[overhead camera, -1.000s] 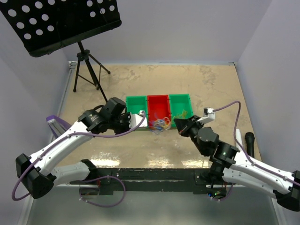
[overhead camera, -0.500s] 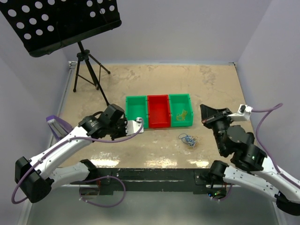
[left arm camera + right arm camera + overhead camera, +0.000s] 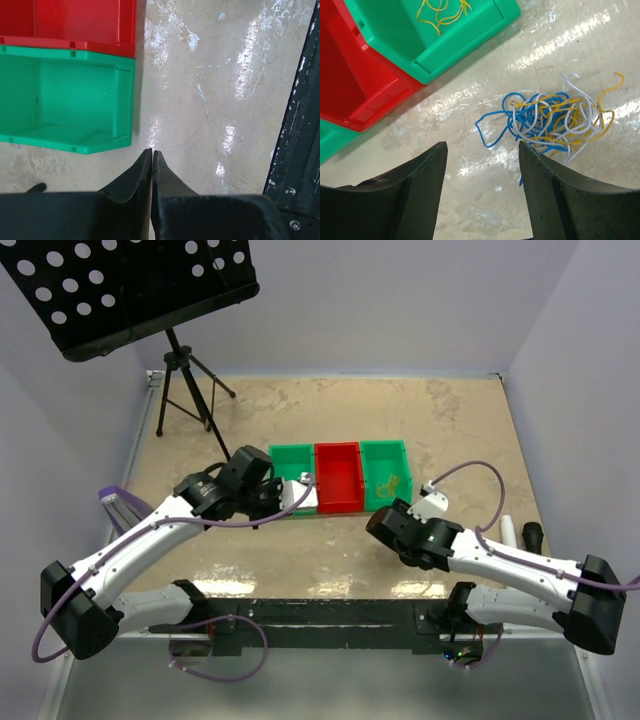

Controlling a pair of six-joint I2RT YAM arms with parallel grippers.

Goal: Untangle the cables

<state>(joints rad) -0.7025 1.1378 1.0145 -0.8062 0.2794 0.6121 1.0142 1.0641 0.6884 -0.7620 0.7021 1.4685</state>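
A tangle of blue, white and yellow cables (image 3: 555,117) lies on the table in front of the right green bin (image 3: 470,40), which holds one yellow cable (image 3: 442,10). My right gripper (image 3: 481,146) hangs open just above the table, with the tangle ahead and to the right of its fingers and nothing between them. From above, the right gripper (image 3: 380,525) hides the tangle. My left gripper (image 3: 152,151) is shut on nothing, beside the empty left green bin (image 3: 65,105). Seen from above, the left gripper (image 3: 283,502) is at that bin's front left corner.
An empty red bin (image 3: 337,475) stands between the left green bin (image 3: 290,462) and the right green bin (image 3: 385,472). A music stand (image 3: 185,390) is at the back left. A purple strap (image 3: 120,502) lies at the left edge, a black and a white cylinder (image 3: 530,538) at the right.
The tangle left both grippers and dropped onto the table in front of the bins. The right gripper opened and came down over it. The left arm stayed beside the left green bin.
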